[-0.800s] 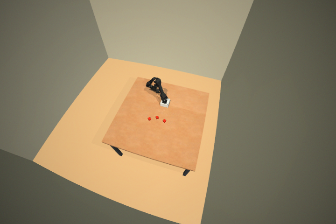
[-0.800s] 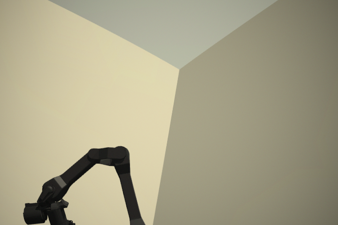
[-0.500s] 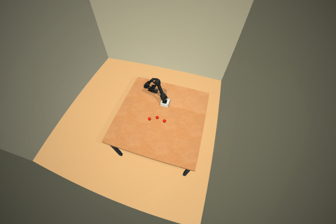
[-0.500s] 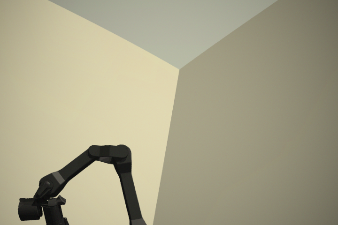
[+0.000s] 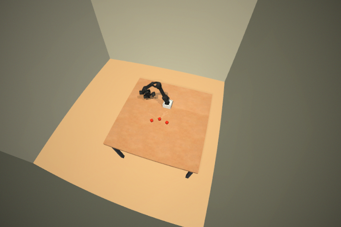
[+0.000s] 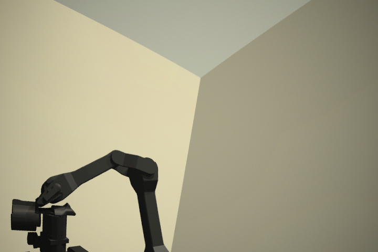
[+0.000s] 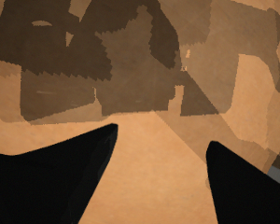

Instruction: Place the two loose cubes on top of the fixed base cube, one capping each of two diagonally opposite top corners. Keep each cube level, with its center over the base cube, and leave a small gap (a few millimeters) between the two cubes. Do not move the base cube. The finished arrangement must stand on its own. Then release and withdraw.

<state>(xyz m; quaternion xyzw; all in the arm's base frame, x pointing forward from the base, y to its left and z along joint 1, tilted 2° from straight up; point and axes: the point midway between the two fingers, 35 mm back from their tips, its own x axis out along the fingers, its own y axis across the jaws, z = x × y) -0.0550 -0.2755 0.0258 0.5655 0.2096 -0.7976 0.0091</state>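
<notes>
Three small red cubes rest apart on the table in the top view: a left one, a middle one and a right one. They look alike, so I cannot tell which is the base cube. None is stacked on another. My gripper is open, with bare, shadowed table between its fingertips in the wrist view. In the top view it hangs over the back left part of the table, well away from the cubes. No cube shows in the wrist view or in the exterior view.
The wooden table shows in the top view, with the arm's white base behind the cubes. The black arm bends over towards the back left. Its shadow falls on the table below the gripper.
</notes>
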